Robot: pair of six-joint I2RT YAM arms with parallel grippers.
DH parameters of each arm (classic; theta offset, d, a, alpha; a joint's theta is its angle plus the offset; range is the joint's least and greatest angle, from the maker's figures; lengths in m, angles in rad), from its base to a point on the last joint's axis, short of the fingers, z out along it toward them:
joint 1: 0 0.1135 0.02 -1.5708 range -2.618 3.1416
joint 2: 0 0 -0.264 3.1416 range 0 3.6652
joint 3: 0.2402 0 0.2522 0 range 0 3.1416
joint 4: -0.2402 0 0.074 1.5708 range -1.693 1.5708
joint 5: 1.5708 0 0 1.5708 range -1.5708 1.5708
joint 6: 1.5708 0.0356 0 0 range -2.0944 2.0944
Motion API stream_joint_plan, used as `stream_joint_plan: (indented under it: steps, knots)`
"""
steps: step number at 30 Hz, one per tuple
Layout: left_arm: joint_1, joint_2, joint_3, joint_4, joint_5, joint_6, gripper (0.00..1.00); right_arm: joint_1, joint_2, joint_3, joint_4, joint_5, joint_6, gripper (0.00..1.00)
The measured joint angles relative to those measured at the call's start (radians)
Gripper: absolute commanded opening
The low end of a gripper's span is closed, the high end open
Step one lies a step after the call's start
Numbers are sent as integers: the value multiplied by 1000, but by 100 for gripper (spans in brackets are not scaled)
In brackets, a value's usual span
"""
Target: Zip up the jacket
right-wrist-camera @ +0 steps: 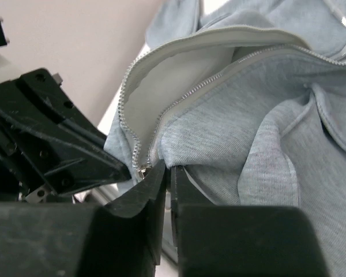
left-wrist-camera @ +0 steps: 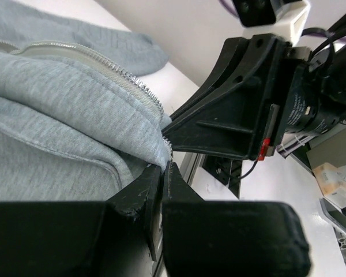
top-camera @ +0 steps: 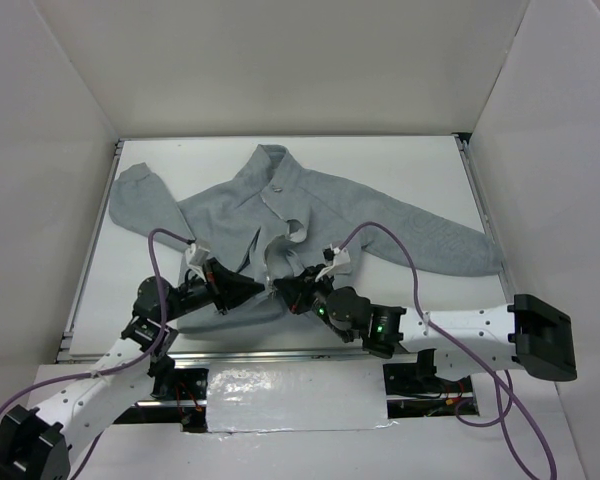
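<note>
The light-grey fleece jacket [top-camera: 330, 210] lies flat on the white table, collar far, hem near, front open at the top. My left gripper [top-camera: 258, 290] and right gripper [top-camera: 282, 291] meet tip to tip at the hem's centre. In the left wrist view the left gripper [left-wrist-camera: 164, 166] is shut on the hem corner of the jacket [left-wrist-camera: 57, 92], beside the zipper teeth [left-wrist-camera: 127, 78]. In the right wrist view the right gripper [right-wrist-camera: 168, 168] is shut on the other hem edge of the jacket [right-wrist-camera: 265, 104], right next to the metal slider [right-wrist-camera: 141, 171].
A metal rail [top-camera: 280, 352] runs along the table's near edge just behind both wrists. White walls enclose the table on three sides. Purple cables [top-camera: 400, 250] loop over the jacket's lower part. The jacket's sleeves spread to the far left and to the right.
</note>
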Motion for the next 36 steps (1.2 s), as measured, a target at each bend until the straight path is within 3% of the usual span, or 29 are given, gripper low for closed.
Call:
stream_joint_plan:
  steps: [5, 7, 11, 17, 26, 30, 36]
  knots:
    - [-2, 3, -64, 6, -18, -43, 0, -4, -18, 0, -101, -62, 35, 27]
    - [-3, 23, -88, 10, -30, -62, 0, -5, -21, 0, -127, -81, 38, 27]
    - [-6, 88, -113, 52, -36, -92, 0, -16, -25, 0, -164, -119, 46, 64]
    - [-8, 159, -121, 99, -40, -117, 0, -28, -58, 0, -200, -195, 23, 76]
    - [-8, 171, -121, 108, -40, -132, 0, -37, -140, -31, -203, -402, -31, 77]
    - [-8, 171, -121, 108, -40, -132, 0, -37, -142, -82, -190, -492, -25, 72]
    - [-8, 162, -118, 74, -48, -127, 0, -37, -114, -120, -194, -528, 2, 72]
